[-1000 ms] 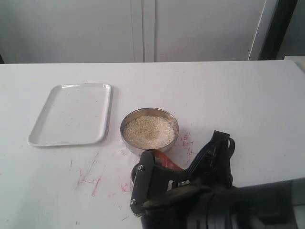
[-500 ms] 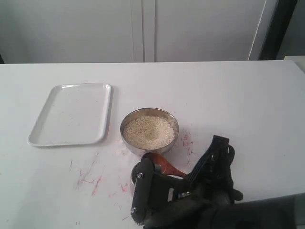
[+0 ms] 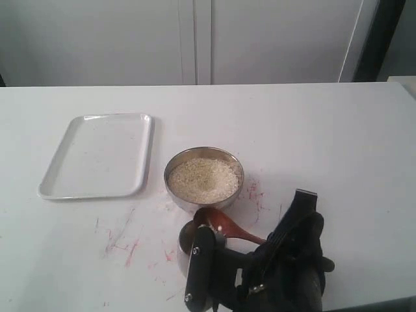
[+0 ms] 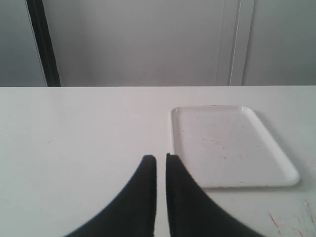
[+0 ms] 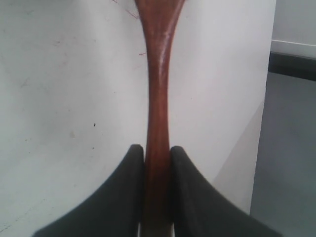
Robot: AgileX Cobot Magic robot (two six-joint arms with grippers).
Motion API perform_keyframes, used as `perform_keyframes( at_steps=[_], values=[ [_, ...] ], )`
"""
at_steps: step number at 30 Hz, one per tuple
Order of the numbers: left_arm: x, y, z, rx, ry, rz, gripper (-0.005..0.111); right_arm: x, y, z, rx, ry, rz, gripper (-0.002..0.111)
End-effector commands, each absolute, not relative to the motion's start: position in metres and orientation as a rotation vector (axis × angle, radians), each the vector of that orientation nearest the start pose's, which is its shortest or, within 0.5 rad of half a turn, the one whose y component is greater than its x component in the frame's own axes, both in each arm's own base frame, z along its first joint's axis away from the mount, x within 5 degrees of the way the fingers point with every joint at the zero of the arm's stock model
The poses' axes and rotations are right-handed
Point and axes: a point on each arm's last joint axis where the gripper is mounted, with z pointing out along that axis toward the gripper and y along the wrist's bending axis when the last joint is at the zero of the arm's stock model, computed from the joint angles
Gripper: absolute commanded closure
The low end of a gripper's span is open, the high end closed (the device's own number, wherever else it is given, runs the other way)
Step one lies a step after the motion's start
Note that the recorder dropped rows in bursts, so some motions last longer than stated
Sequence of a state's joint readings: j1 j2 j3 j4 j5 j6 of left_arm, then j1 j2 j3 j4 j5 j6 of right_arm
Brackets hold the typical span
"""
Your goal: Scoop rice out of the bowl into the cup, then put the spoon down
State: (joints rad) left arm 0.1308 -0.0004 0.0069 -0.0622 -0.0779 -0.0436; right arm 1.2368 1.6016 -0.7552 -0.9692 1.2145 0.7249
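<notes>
The right gripper (image 5: pixel 157 150) is clamped on the handle of the spoon (image 3: pixel 213 221). The spoon's head hangs just in front of the bowl (image 3: pixel 203 149), above the cup (image 3: pixel 184 240), which the arm mostly hides. No rice (image 3: pixel 203 179) shows on the head, so the step is probably the tip into the cup. Next would be a level swing back to the bowl, or laying the spoon flat. The left gripper (image 4: pixel 160 159), fingers almost together on nothing, faces the tray (image 4: pixel 232 143) left of the bowl.

1 tray (image 3: pixel 97 156), 1 bowl (image 3: pixel 188 201) of rice (image 3: pixel 203 179), 1 cup (image 3: pixel 184 242), 1 spoon (image 3: pixel 218 222)
</notes>
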Motion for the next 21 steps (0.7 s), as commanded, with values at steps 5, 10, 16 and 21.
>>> perform_keyframes(
  at_steps=[5,10,16,21],
  values=[
    [0.0547,0.0075,0.2206,-0.174,1.391,0.013,0.092,0.1422,0.1974,0.1902,-1.256,2.113,-1.023,0.108],
    [0.0547,0.0075,0.2206,-0.174,1.391,0.013,0.092,0.1408,0.2005,0.1917,-1.276,2.067,-1.023,0.108],
    [0.0547,0.0075,0.2206,-0.174,1.391,0.013,0.092,0.141,0.2006,0.1918,-1.27,2.067,-1.021,0.108],
    [0.0547,0.0075,0.2206,-0.174,1.391,0.013,0.092,0.1398,0.2011,0.1916,-1.274,2.067,-1.018,0.108]
  ],
)
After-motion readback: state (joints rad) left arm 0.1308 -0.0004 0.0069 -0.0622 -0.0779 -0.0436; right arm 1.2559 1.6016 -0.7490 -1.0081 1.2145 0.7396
